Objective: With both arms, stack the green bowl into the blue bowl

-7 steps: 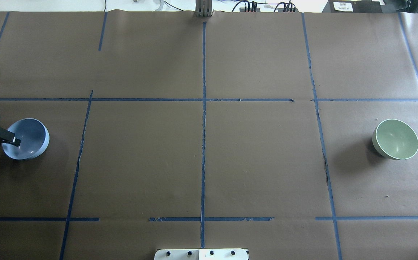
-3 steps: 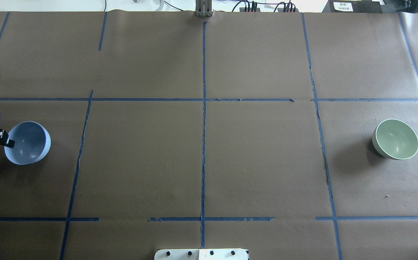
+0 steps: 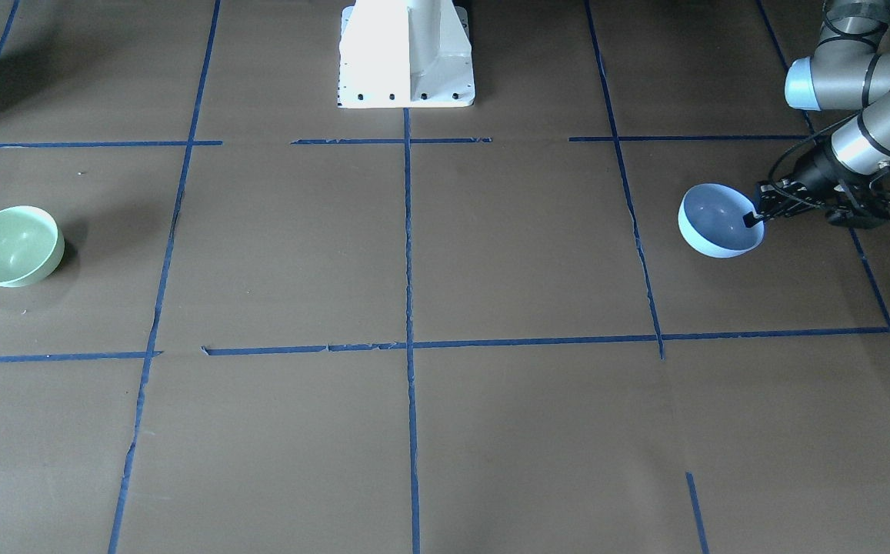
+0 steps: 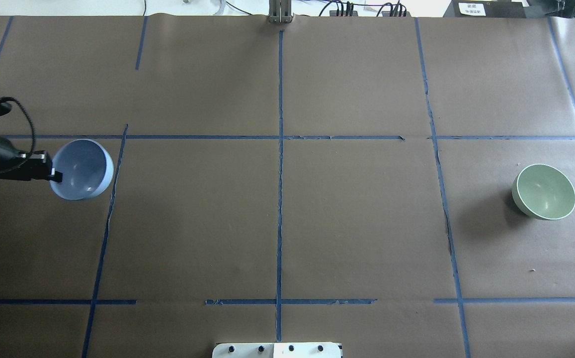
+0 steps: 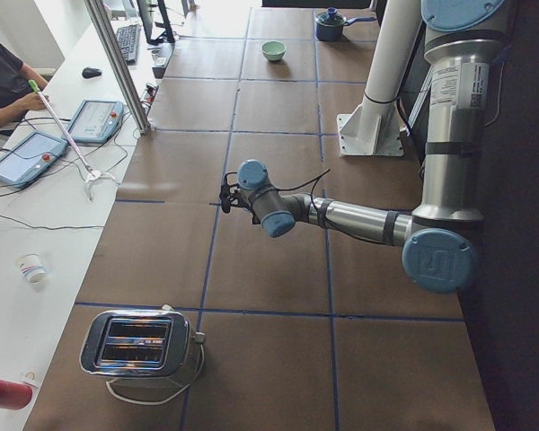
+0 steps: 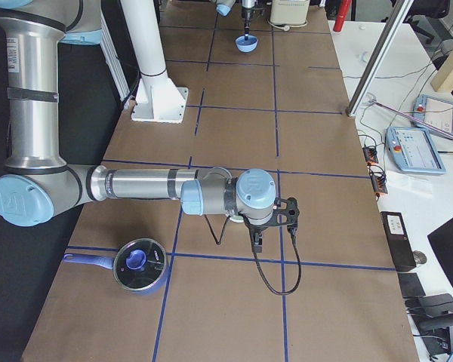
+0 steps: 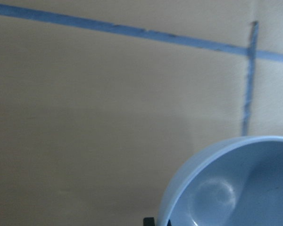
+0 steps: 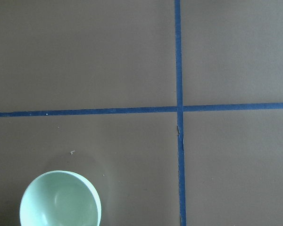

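Overhead exterior: the left hand (image 4: 53, 174) pinches the blue bowl (image 4: 83, 169) by its left rim, over the desk's (image 4: 357, 223) left side. The green bowl (image 4: 544, 191) sits far right, well apart. The right hand (image 6: 257, 240) looks nearer it; that hand is spread wide.

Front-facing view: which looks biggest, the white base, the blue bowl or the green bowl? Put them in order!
1. white base: clearly the largest.
2. green bowl and blue bowl: they look about alike, so I won't rank them.
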`<state>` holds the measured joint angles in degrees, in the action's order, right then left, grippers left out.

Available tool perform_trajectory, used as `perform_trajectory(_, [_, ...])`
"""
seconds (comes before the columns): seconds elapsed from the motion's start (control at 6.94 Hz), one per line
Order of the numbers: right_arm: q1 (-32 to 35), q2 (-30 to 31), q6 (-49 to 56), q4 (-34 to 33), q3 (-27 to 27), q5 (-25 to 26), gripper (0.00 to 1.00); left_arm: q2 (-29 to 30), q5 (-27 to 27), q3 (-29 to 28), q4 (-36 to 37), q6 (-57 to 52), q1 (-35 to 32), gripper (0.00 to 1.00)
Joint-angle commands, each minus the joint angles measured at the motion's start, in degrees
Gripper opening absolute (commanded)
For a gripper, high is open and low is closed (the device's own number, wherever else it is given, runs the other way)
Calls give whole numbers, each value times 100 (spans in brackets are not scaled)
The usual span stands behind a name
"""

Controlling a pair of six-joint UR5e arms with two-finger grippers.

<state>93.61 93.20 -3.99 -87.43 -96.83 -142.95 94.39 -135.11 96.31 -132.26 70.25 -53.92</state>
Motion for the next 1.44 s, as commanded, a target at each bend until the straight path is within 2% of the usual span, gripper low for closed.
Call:
perform_trajectory(0.0, [0, 6, -5, 15, 15, 22, 100, 1513, 490, 37, 1108, 1345, 678, 0])
perform_trajectory(0.14, [0, 6, 4, 15, -2, 22, 100, 2251, 1138, 28, 1984, 1672, 1229, 0])
perform_trajectory(0.29, [0, 6, -5, 15, 6, 30, 100, 2772, 1571, -15, 2559, 1902, 1687, 0])
perform_trajectory(0.58, [0, -3, -214, 24, -11, 30, 100, 3179, 2283, -208, 2512, 2246, 2374, 0])
perform_trajectory(0.86, [0, 6, -251, 24, -11, 22, 100, 3261, 2428, -376, 2494, 2247, 2597, 0])
perform_trajectory(1.01, [0, 6, -242, 24, -11, 30, 100, 3304, 2428, -420, 2503, 2247, 2675, 4])
perform_trajectory(1.15, [0, -12, -242, 24, -11, 30, 100, 3296, 2419, -420, 2494, 2221, 2667, 26])
perform_trajectory(1.3, [0, -12, -242, 24, -20, 30, 100, 3261, 2428, -464, 2459, 2195, 2667, 99])
